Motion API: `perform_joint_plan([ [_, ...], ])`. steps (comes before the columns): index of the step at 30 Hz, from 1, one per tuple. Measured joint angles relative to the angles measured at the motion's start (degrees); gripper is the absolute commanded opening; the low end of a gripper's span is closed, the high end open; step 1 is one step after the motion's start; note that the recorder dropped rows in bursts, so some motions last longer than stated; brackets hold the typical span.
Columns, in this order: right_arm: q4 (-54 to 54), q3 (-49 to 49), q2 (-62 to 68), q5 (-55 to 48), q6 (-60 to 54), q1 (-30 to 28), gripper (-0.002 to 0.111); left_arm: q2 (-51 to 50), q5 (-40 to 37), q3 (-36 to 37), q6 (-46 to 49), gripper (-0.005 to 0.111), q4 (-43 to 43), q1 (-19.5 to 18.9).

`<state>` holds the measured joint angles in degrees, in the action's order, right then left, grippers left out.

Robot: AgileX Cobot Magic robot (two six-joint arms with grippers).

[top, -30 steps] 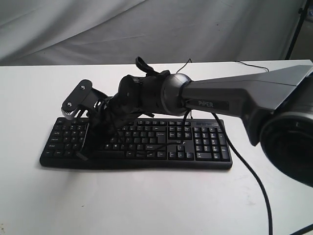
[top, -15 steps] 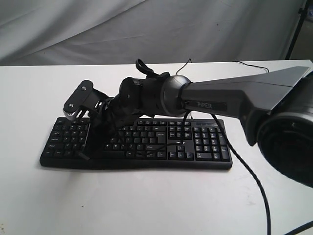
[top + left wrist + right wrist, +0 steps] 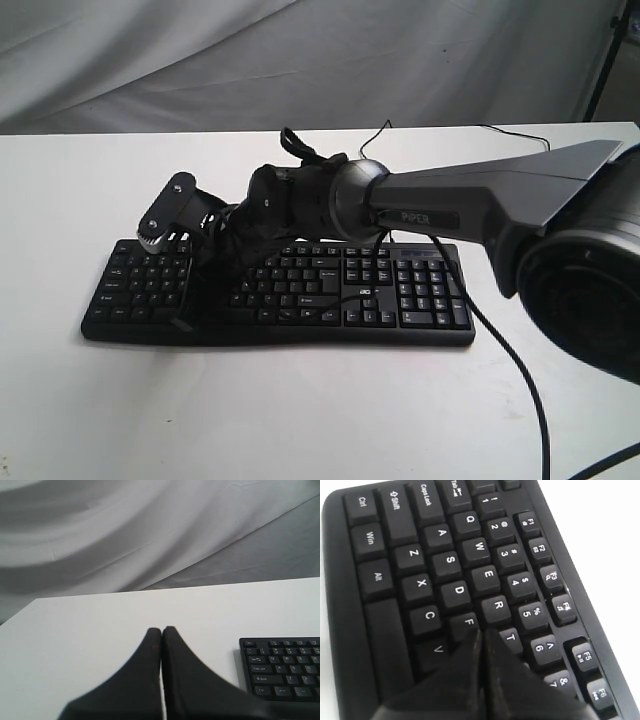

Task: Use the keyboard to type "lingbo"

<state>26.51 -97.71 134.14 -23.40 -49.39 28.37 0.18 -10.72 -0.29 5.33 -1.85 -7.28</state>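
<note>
The black keyboard (image 3: 400, 290) lies across the middle of the white table (image 3: 300, 410), number pad at the right. My right arm reaches over it from the right. My right gripper (image 3: 200, 290) hangs over the left half of the letter keys. In the right wrist view the right gripper (image 3: 481, 631) is shut and empty, its tips just above the keyboard (image 3: 445, 570) between F and T. My left gripper (image 3: 161, 629) is shut and empty over bare table, left of the keyboard (image 3: 285, 665) end. It does not show in the exterior view.
A thin black cable (image 3: 510, 350) runs from the keyboard's right part toward the table's front right. A grey cloth backdrop (image 3: 300, 60) hangs behind the table. The right arm's bulky joint (image 3: 590, 290) fills the right edge. A dark stand leg (image 3: 605, 60) is at the back right.
My right gripper has come down a little toward the keys and drawn slightly right; its wrist mount sits lower.
</note>
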Motion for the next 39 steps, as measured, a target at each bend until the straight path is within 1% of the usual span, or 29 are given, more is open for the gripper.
perform_joint_plan([
  [25,0.0,-0.03,0.43,-0.23,-0.11,0.0,0.0,0.0,0.0,0.0,0.0,0.001,0.0,0.0],
  [34,-1.48,-0.03,-3.83,-1.44,-0.11,-0.08,0.0,0.0,0.0,0.0,0.0,0.001,0.0,0.0],
  [39,-1.41,1.36,-5.44,-2.47,-0.11,-1.5,0.0,0.0,0.0,0.0,0.0,0.001,0.0,0.0],
])
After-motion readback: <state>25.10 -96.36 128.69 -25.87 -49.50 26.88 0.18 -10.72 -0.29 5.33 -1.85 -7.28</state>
